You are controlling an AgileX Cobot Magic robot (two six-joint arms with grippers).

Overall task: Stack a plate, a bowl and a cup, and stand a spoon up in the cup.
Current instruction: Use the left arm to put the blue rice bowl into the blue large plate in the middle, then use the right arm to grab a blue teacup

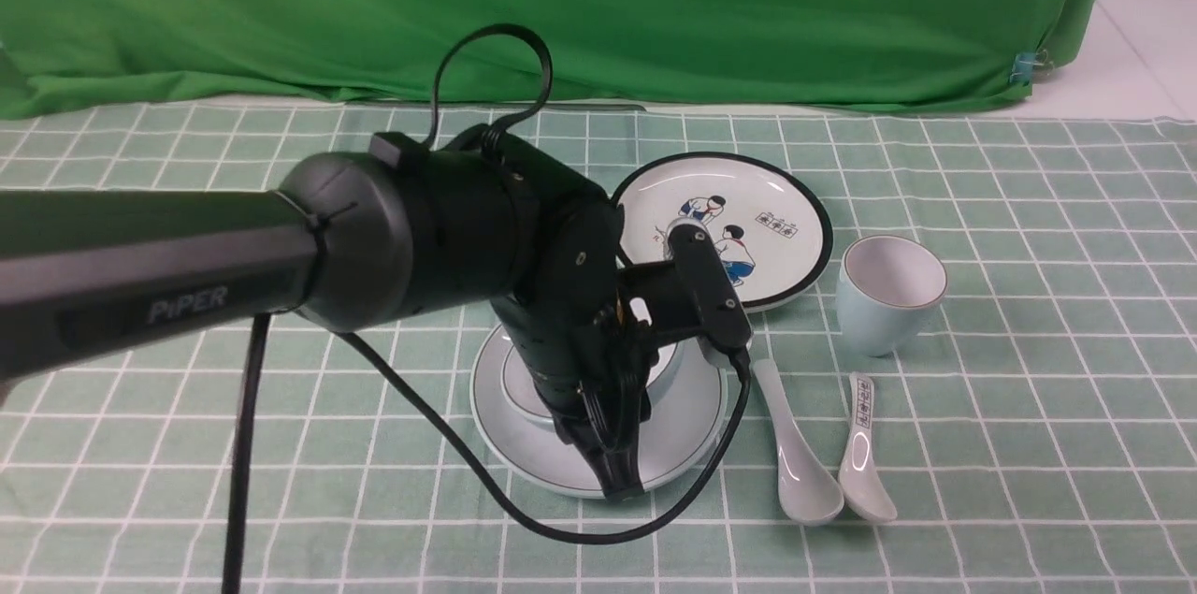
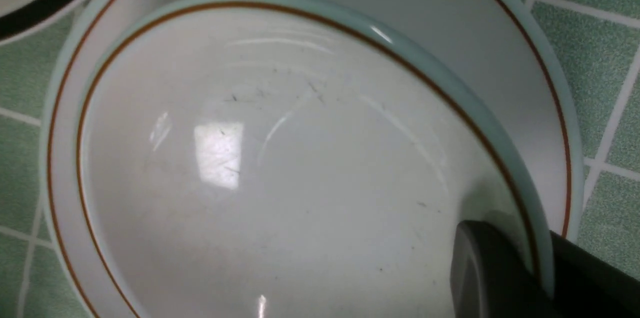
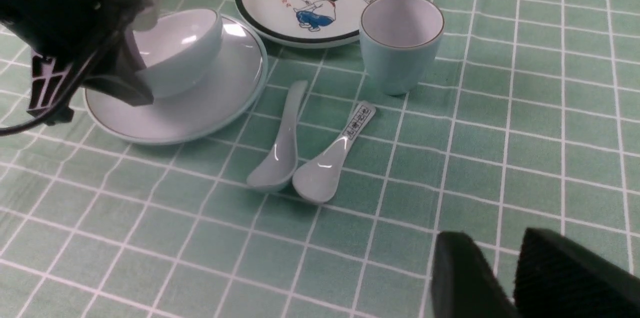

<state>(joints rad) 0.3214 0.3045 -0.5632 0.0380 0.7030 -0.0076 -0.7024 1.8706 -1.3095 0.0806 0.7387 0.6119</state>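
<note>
Lower center of the front view, the left gripper (image 2: 542,263) is clamped on the bowl's (image 3: 185,47) rim, and the bowl sits on the plate (image 3: 200,107). The spoon (image 1: 793,449) lies just right of the plate, its handle pointing toward the frame top. The left arm (image 1: 187,257) reads "PiPER". The right gripper (image 3: 502,253) has its jaws slightly apart and empty.

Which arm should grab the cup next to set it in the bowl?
Right. The cup stands on the robot's right, and the right gripper is empty, jaws apart. The left gripper is clamped on the bowl at its rim, over the plate.
</note>
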